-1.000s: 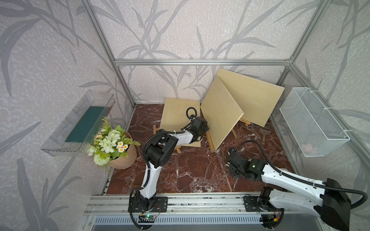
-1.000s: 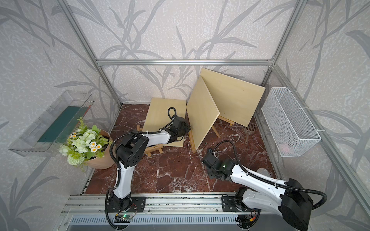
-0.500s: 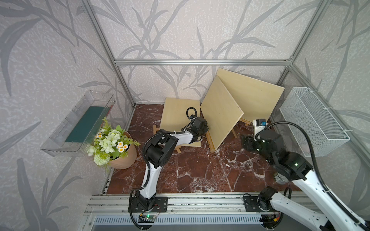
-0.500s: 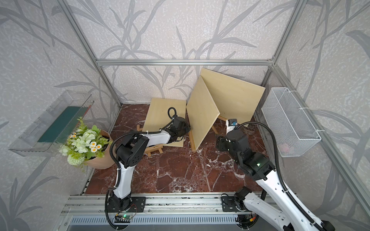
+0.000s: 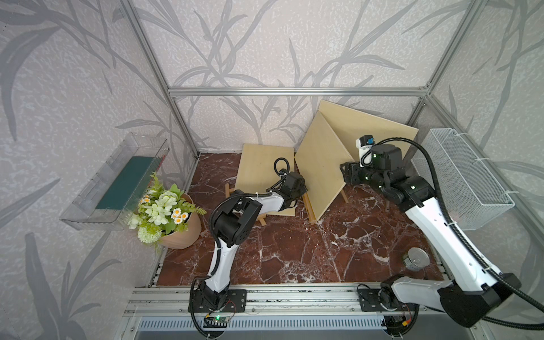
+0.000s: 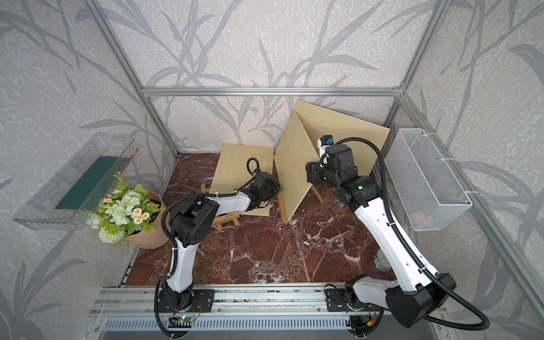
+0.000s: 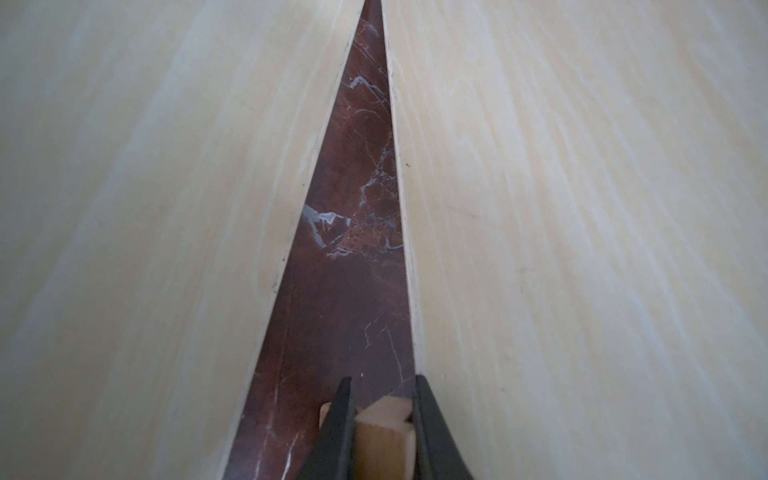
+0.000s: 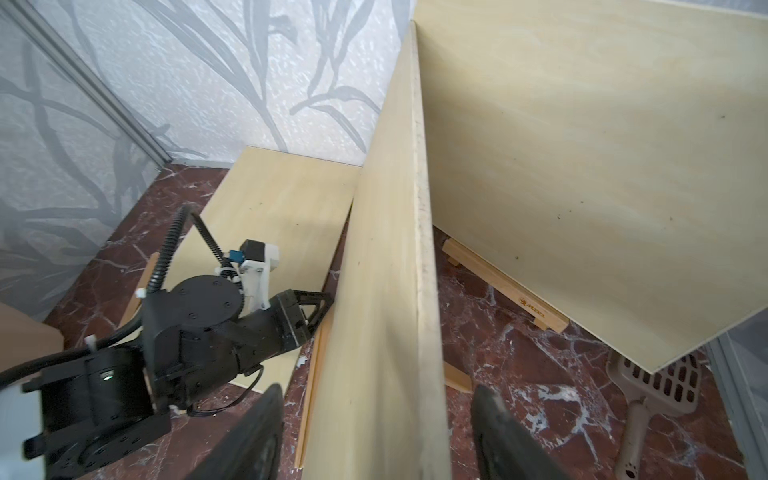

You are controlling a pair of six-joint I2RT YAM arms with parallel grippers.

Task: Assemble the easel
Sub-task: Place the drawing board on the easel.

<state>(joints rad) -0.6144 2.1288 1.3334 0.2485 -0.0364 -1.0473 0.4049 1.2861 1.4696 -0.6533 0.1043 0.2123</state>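
The red marble worktop [image 5: 294, 253] spreads beneath both arms. Beyond the right tool [image 8: 376, 399], the big rear board [image 5: 382, 129] stands tilted back. That tool's jaws are wide apart, straddling the edge of the tilted middle board [image 5: 318, 170] with a gap on each side, gripping nothing. Across that board from it, the smaller board [image 5: 259, 167] lies propped low. The left tool [image 7: 382, 399] is wedged between those two boards, pinched tight on a short wooden easel piece [image 7: 382, 432] right between its tips.
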